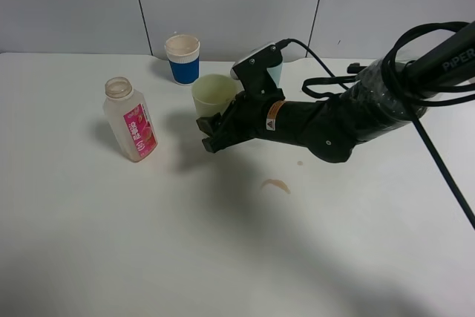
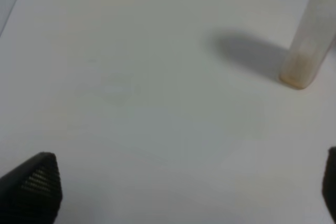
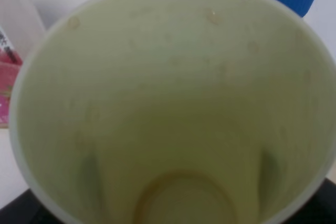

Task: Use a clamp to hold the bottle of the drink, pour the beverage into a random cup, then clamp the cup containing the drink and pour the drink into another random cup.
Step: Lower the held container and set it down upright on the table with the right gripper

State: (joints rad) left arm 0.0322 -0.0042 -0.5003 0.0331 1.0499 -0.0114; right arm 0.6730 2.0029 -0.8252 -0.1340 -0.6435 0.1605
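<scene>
The pale yellow-green cup stands upright behind the middle of the table, with my right gripper shut on its lower part. The right wrist view looks down into the cup: droplets on the wall and a thin brown ring of beverage at the bottom. To the left the bottle stands upright and uncapped, with brownish residue at its base. A sliver of the teal cup shows behind the right wrist. My left gripper is open over bare table, apart from the bottle.
A blue-banded white paper cup stands at the back, just behind the held cup. A small brown spill mark lies on the white table in front of the right arm. Black cables trail off to the right.
</scene>
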